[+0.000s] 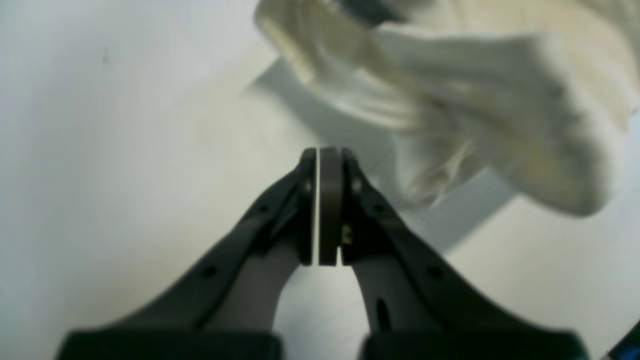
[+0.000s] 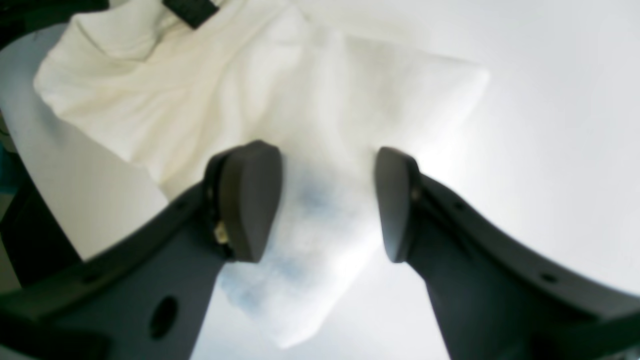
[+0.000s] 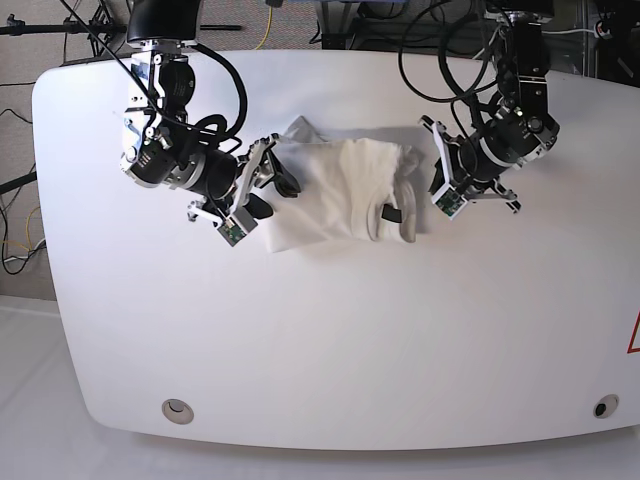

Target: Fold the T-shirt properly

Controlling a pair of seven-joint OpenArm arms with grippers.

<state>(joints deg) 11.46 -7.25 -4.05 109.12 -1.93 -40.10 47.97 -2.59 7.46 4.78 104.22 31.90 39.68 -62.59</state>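
Observation:
The white T-shirt [image 3: 340,190] lies bunched in a rough rectangle on the table's far middle, with its black neck label [image 3: 390,213] showing on the right side. My right gripper [image 3: 270,180] stands open at the shirt's left edge. In the right wrist view its fingers [image 2: 250,200] straddle a white fold of the T-shirt [image 2: 310,125] with faint blue print showing through. My left gripper [image 1: 322,155] is shut on nothing, just off the shirt's right edge. The T-shirt [image 1: 475,100] fills that view's upper right.
The white table [image 3: 330,330] has rounded corners, with bare surface in front of the shirt. Cables [image 3: 440,60] hang behind both arms near the far edge. A small round fitting [image 3: 177,408] sits at the front left.

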